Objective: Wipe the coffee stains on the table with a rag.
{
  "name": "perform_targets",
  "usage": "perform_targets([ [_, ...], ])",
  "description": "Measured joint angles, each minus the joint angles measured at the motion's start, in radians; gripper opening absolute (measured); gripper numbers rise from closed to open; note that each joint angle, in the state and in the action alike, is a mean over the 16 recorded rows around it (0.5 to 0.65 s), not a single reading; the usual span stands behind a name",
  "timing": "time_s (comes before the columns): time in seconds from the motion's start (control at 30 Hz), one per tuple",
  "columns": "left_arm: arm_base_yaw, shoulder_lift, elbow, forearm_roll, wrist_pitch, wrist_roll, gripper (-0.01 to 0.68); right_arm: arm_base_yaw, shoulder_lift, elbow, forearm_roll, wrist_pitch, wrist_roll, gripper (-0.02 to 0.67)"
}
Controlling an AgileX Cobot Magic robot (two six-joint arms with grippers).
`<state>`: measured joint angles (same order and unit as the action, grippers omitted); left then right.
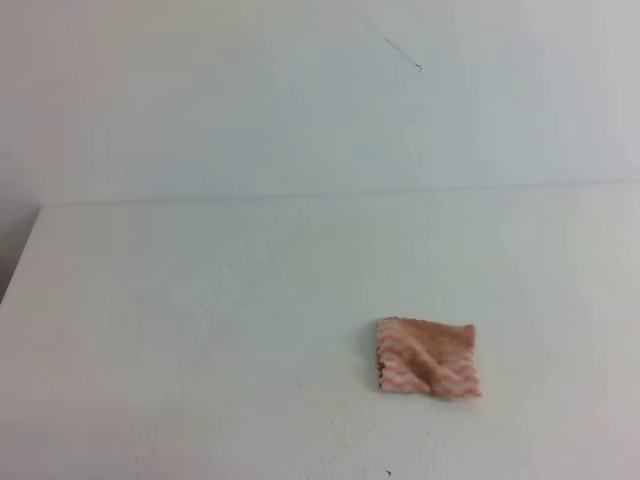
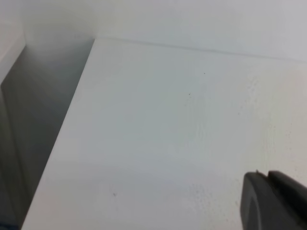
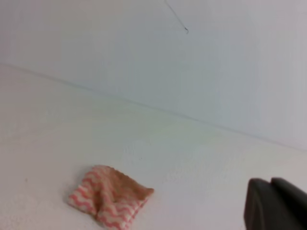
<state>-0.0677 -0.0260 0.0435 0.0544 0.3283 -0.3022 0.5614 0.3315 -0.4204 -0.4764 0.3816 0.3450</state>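
Observation:
The rag (image 1: 428,358), a folded cloth with pink-red and white zigzag stripes and a brownish tinge, lies flat on the white table (image 1: 200,330), right of centre towards the front. It also shows in the right wrist view (image 3: 110,196), lower left. No coffee stain shows in any view. Neither gripper appears in the exterior high view. The left gripper (image 2: 266,179) shows only as dark fingers pressed together at the lower right corner, over bare table (image 2: 168,120). The right gripper (image 3: 270,184) shows the same way, fingers together, well to the right of the rag and apart from it.
A plain white wall (image 1: 300,100) rises behind the table, with a thin dark mark (image 1: 417,67) on it. The table's left edge (image 2: 62,129) drops into a shaded gap beside a side wall (image 2: 29,110).

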Motion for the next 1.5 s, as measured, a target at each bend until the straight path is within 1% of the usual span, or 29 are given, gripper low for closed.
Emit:
perform_targets([
  [0.3, 0.000, 0.000, 0.000, 0.000, 0.000, 0.000, -0.003, -0.006, -0.011, 0.045, -0.006, -0.014, 0.002, -0.004],
  [0.47, 0.000, 0.000, 0.000, 0.001, 0.000, 0.000, -0.003, -0.049, -0.054, 0.117, 0.000, -0.024, 0.003, -0.004],
  [0.63, 0.000, 0.000, 0.000, 0.002, 0.000, 0.000, -0.003, -0.144, -0.139, 0.210, 0.036, -0.029, 0.004, -0.004],
  [0.93, 0.000, 0.000, -0.005, 0.002, 0.000, 0.000, -0.003, -0.406, -0.312, 0.363, 0.141, -0.029, 0.004, -0.004],
  [1.07, 0.000, 0.000, -0.005, 0.002, 0.000, 0.000, -0.003, -0.494, -0.351, 0.407, 0.173, -0.043, 0.005, -0.004],
  [1.27, 0.000, 0.000, -0.003, 0.001, 0.000, 0.000, -0.003, -0.562, -0.363, 0.445, 0.184, -0.064, 0.006, -0.004],
  [1.5, 0.000, 0.000, -0.005, 0.001, 0.000, 0.000, -0.003, -0.570, -0.362, 0.452, 0.187, -0.078, 0.005, -0.004],
])
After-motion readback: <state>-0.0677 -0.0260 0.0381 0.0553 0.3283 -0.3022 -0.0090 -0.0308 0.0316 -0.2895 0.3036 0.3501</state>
